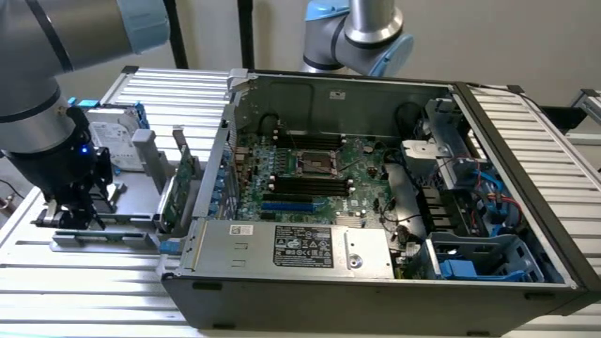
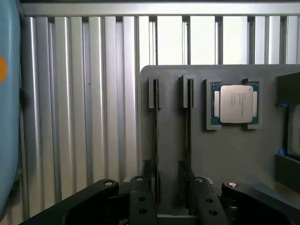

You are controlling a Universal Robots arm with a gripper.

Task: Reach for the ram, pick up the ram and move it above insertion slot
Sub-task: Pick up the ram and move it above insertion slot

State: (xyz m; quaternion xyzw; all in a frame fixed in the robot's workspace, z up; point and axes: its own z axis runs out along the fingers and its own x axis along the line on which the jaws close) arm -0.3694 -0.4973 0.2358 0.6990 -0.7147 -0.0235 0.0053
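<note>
In the wrist view, two thin dark boards stand on edge in parallel grooves of a grey holder (image 2: pixel 220 154); I take them for the ram (image 2: pixel 156 136) and a second stick (image 2: pixel 188 131). My gripper (image 2: pixel 166 168) hangs just above them, open. Its black fingers (image 2: pixel 141 197) straddle the strip between the two grooves, with the first stick beside the inner face of one finger. In the exterior view, the gripper (image 1: pixel 70 217) sits low over the holder (image 1: pixel 103 238), at the exterior view's left of the case. The black insertion slots (image 1: pixel 305 185) lie in parallel on the motherboard inside the case.
A loose CPU chip (image 2: pixel 236 104) rests in a pocket of the holder. A green expansion card (image 1: pixel 179 186) and a silver hard drive (image 1: pixel 112 137) stand between my arm and the open computer case (image 1: pixel 376 296). A blue slot (image 1: pixel 286 206) and the CPU socket (image 1: pixel 314 162) flank the memory slots. A second arm (image 1: pixel 362 35) stands behind the case.
</note>
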